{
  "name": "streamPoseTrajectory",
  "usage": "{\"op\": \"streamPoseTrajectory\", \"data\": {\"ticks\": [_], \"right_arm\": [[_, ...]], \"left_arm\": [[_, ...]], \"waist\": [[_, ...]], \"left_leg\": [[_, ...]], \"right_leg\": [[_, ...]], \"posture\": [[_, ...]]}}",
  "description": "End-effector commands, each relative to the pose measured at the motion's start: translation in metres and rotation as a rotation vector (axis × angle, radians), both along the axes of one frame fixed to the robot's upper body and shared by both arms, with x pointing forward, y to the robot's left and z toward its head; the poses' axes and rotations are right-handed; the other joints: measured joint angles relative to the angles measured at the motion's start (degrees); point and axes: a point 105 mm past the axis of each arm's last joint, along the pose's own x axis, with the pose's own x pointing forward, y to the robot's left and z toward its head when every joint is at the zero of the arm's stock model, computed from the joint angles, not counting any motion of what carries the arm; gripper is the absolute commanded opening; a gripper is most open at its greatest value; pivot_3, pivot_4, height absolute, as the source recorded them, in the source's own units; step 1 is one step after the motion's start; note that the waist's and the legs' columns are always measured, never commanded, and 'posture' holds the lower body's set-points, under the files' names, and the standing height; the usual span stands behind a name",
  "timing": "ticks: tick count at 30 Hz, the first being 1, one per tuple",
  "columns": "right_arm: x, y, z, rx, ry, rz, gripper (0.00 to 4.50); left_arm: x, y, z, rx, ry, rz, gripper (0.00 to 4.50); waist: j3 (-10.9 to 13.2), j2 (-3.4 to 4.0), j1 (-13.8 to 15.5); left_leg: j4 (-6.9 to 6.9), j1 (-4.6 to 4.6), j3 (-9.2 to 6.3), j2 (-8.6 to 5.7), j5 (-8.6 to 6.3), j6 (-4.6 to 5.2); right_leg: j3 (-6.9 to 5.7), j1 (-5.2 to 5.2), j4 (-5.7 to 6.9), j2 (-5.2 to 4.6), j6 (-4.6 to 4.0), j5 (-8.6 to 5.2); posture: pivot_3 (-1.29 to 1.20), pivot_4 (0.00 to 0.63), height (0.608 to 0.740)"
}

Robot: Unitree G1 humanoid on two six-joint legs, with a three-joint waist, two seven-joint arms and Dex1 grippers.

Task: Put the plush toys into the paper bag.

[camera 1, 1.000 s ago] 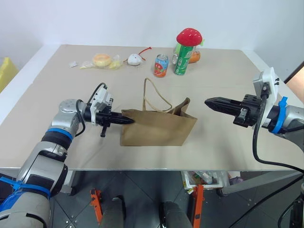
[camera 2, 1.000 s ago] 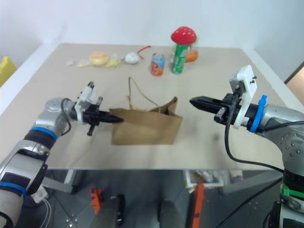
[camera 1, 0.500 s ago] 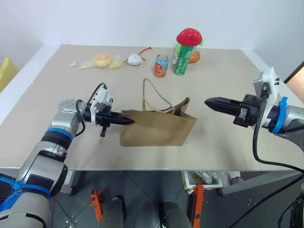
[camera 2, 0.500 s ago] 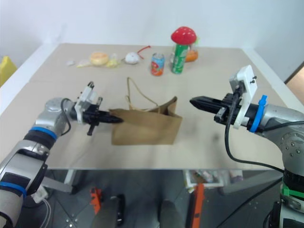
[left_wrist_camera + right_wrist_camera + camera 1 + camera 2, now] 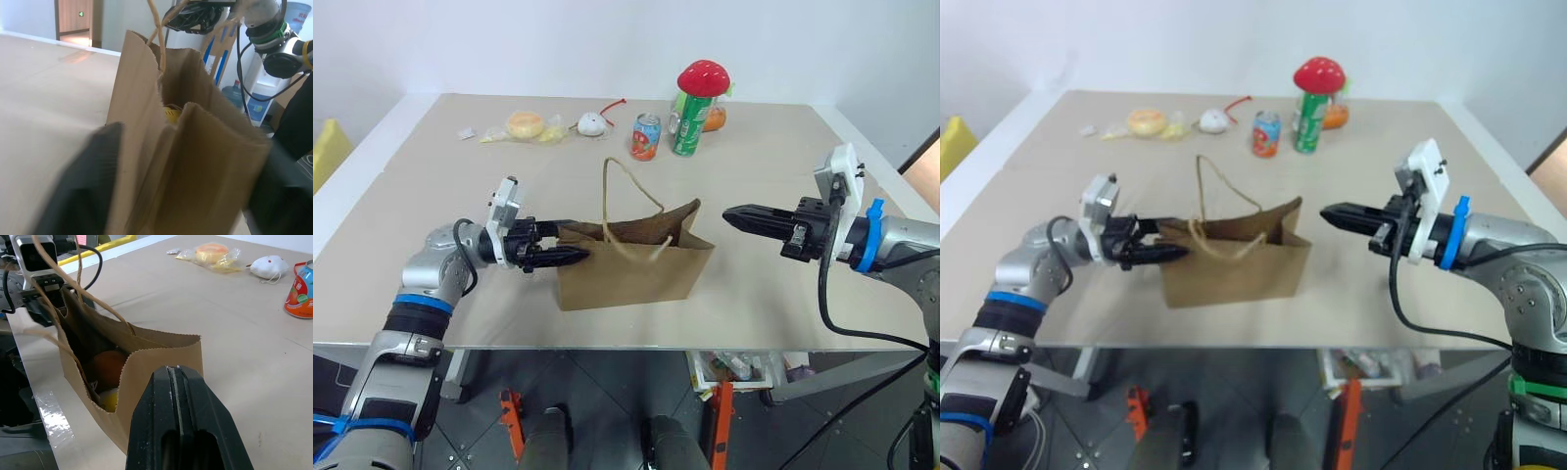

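Note:
The paper bag (image 5: 631, 257) stands on the table (image 5: 460, 196) with its mouth open and one loop handle upright. Both plush toys lie inside it: the reddish-brown one (image 5: 108, 366) and, under it, the yellow one (image 5: 111, 399), whose yellow edge (image 5: 171, 113) peeks out in the left wrist view. My left gripper (image 5: 568, 242) is open, with its fingers (image 5: 83, 191) on either side of the bag's left end. My right gripper (image 5: 728, 211) is shut and empty. It hovers level just off the bag's right end, pointing at it.
At the table's far side stand a red can (image 5: 645, 136) and a green can (image 5: 686, 124) with a red mushroom-capped toy (image 5: 703, 75) on top. A small white toy with a red tail (image 5: 591, 122) and a wrapped bun (image 5: 523, 124) lie to their left.
My left gripper was shut on the bag's left edge and has opened wide around it. The bag's mouth gapes wider, and one handle has dropped over its front. The right gripper has moved slightly toward the bag.

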Motion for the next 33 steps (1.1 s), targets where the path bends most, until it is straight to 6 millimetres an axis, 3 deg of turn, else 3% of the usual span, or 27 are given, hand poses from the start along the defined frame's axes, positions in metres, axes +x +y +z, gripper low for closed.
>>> {"op": "streamPoseTrajectory", "data": {"ticks": [1, 5, 9, 12, 15, 19, 21, 23, 29, 33], "right_arm": [[-0.001, -0.001, 0.015, -0.005, -0.061, 0.007, 0.0], [-0.001, -0.001, 0.015, -0.006, -0.06, 0.008, 0.0], [-0.001, -0.004, 0.015, -0.005, -0.058, 0.005, 0.0], [0.0, -0.011, 0.015, 0.0, -0.051, -0.014, 0.0], [0.002, -0.02, 0.014, -0.005, -0.039, -0.041, 0.0], [0.002, -0.021, 0.013, -0.006, -0.039, -0.041, 0.0], [-0.003, -0.04, -0.005, -0.032, 0.032, -0.087, 0.0], [-0.006, -0.049, -0.017, -0.046, 0.07, -0.11, 0.0], [-0.002, -0.053, -0.023, -0.04, 0.078, -0.129, 0.0], [0.0, -0.056, -0.023, -0.036, 0.073, -0.14, 0.0]], "left_arm": [[-0.001, 0.003, 0.011, -0.005, -0.072, 0.008, 4.45], [0.001, 0.008, 0.027, -0.054, -0.091, 0.033, 4.45], [-0.001, 0.022, 0.064, -0.218, 0.139, 0.034, 4.45], [-0.007, 0.039, 0.074, -0.26, 0.263, 0.048, 4.45], [-0.007, 0.05, 0.069, -0.245, 0.293, 0.122, 4.45], [-0.008, 0.05, 0.069, -0.247, 0.301, 0.131, 4.45], [-0.014, 0.086, 0.05, -0.213, 0.341, 0.351, 4.45], [-0.023, 0.107, 0.04, -0.212, 0.323, 0.492, 4.45], [-0.029, 0.115, 0.018, -0.164, 0.326, 0.72, 4.45], [-0.032, 0.11, 0.015, -0.16, 0.323, 0.722, 4.45]], "waist": [[0.0, 0.0, 0.0], [0.0, 0.0, 0.0], [0.01, -0.01, -0.02], [0.01, -0.01, -0.16], [0.0, 0.0, -0.19], [0.01, -0.01, -0.1], [-0.01, -0.03, -0.11], [-0.01, -0.03, -0.34], [0.0, -0.05, 0.11], [0.0, -0.05, 0.19]], "left_leg": [[0.0, 0.0, 0.0, 0.0, 0.0, 0.0], [-0.01, -0.01, 0.0, 0.0, 0.0, 0.0], [-0.01, -0.01, -0.01, 0.0, 0.0, 0.0], [-0.01, -0.01, -0.01, 0.0, 0.0, 0.0], [-0.04, 0.02, -0.01, 0.0, 0.0, 0.0], [-0.03, 0.03, -0.01, 0.0, 0.0, -0.01], [-0.03, 0.02, 0.0, 0.0, -0.01, -0.01], [-0.11, 0.07, 0.04, 0.0, -0.05, -0.04], [-0.12, 0.1, 0.07, 0.03, -0.23, -0.03], [0.0, 0.19, 0.11, -0.04, -0.33, -0.18]], "right_leg": [[0.0, 0.0, 0.0, 0.0, 0.0, 0.0], [0.0, 0.0, 0.0, 0.0, 0.02, -0.01], [0.0, -0.01, 0.0, 0.01, 0.03, -0.02], [0.0, -0.01, 0.0, 0.01, 0.05, -0.01], [0.0, 0.0, 0.0, 0.0, 0.06, -0.03], [-0.02, -0.01, 0.0, 0.01, 0.03, -0.01], [-0.02, -0.01, -0.01, 0.0, 0.03, -0.01], [0.02, 0.04, -0.05, -0.06, 0.04, -0.1], [-0.02, -0.06, -0.01, -0.05, -0.04, -0.11], [-0.09, -0.12, -0.04, -0.22, -0.11, -0.02]], "posture": [[0.0, 0.15, 0.74], [0.0, 0.15, 0.74], [0.0, 0.15, 0.74], [0.0, 0.15, 0.74], [0.0, 0.15, 0.74], [0.0, 0.15, 0.74], [0.0, 0.15, 0.74], [0.0, 0.15, 0.74], [0.0, 0.15, 0.74], [0.0, 0.15, 0.74]]}}
